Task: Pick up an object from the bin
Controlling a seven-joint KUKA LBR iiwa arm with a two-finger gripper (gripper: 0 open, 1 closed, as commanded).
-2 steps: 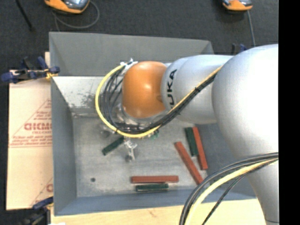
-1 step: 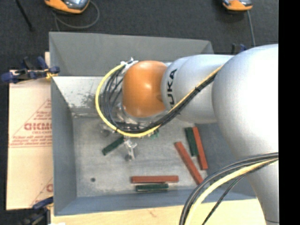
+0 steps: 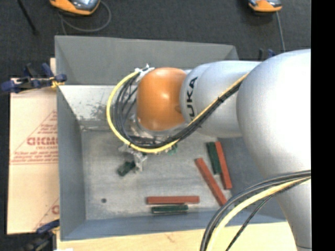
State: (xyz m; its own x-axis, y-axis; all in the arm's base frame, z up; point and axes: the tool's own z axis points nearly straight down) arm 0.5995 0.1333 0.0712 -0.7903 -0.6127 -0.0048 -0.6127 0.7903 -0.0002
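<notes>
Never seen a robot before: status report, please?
Gripper low in bin centre. Small dark green piece beside it. Red and green sticks lie apart, rightward.

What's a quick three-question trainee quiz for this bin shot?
1. True or false: the gripper hangs over the sticks at the right of the bin.
2. What lies nearest the gripper? A: small dark green piece. B: red stick. C: green stick.
3. How many red sticks lie in the bin?
Key: 1 false, it is left of them; 2 A; 3 three.
</notes>
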